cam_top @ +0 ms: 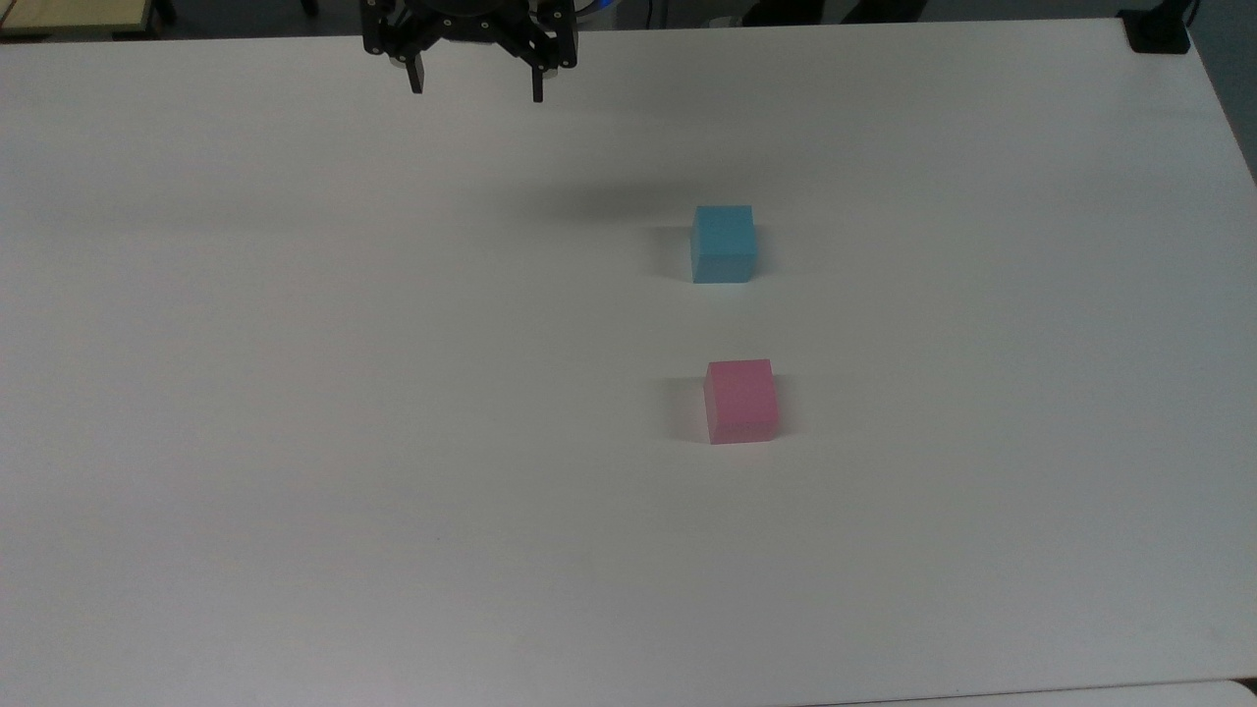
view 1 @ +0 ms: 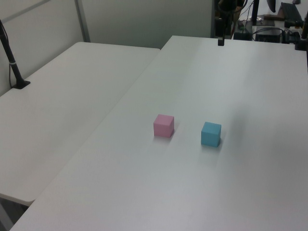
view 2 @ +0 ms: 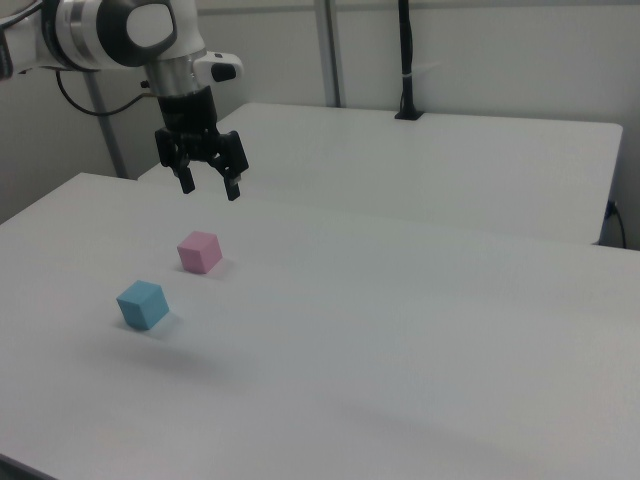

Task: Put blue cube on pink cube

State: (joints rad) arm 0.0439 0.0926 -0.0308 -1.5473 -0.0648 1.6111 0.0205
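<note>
Matt blue cube (cam_top: 724, 243), matt pink cube (cam_top: 741, 400), smooth white table (cam_top: 295, 393)
</note>
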